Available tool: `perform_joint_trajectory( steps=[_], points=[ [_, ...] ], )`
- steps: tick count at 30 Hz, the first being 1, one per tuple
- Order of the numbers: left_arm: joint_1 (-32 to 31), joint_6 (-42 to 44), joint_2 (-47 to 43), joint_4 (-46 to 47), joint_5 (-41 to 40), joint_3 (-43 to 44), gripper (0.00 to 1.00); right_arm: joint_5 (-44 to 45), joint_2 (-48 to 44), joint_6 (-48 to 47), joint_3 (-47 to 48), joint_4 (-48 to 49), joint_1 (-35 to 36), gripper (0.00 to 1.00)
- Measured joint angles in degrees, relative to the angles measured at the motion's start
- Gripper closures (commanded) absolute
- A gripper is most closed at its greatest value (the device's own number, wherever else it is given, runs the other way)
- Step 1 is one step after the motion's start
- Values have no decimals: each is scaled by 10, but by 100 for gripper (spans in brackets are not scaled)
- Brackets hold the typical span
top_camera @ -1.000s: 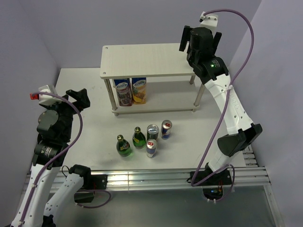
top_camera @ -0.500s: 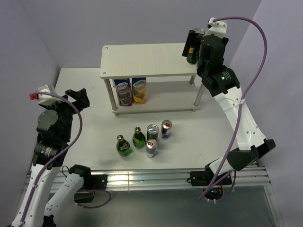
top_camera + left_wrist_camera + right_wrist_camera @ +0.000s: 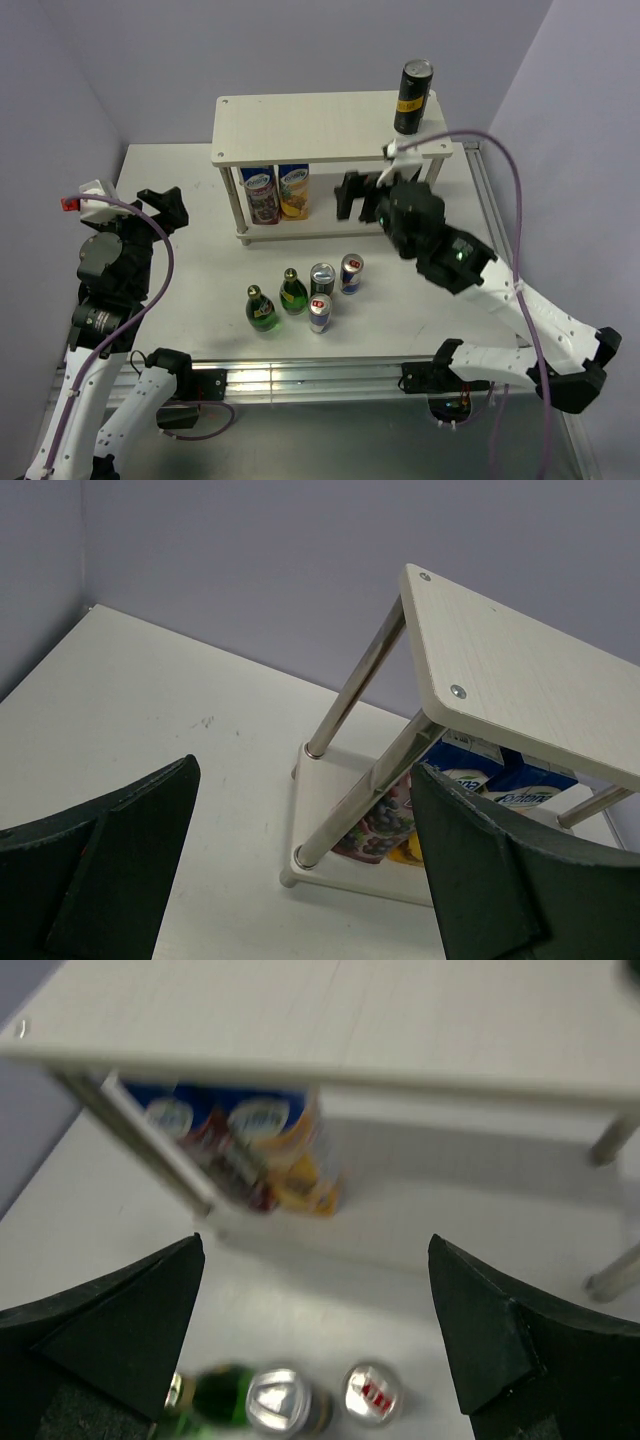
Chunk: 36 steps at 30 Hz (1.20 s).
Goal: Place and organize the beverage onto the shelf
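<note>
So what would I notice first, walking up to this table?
Probably the lone tall black can standing on the back right corner of the shelf, whose top is otherwise bare. Next, the huddle of drinks on the table in front: two green bottles and three cans. The right arm reaches in between shelf and huddle, its jaws wide open and empty.

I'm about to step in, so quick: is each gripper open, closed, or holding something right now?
Left gripper: open, holding nothing.
Right gripper: open, holding nothing.
</note>
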Motion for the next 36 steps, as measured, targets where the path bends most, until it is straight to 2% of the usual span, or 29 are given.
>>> perform_joint_trajectory(
  steps=[6, 12, 20, 36],
  points=[
    [0, 0, 0, 0, 0, 0, 7, -25, -82, 75, -191, 38, 88, 0],
    [4, 0, 0, 0, 0, 0, 7, -38, -63, 138, -275, 46, 136, 0],
    [10, 0, 0, 0, -2, 0, 8, -39, -64, 187, -316, 62, 170, 0],
    [13, 0, 0, 0, -2, 0, 8, -38, -9, 214, -324, 98, 178, 0]
  ],
)
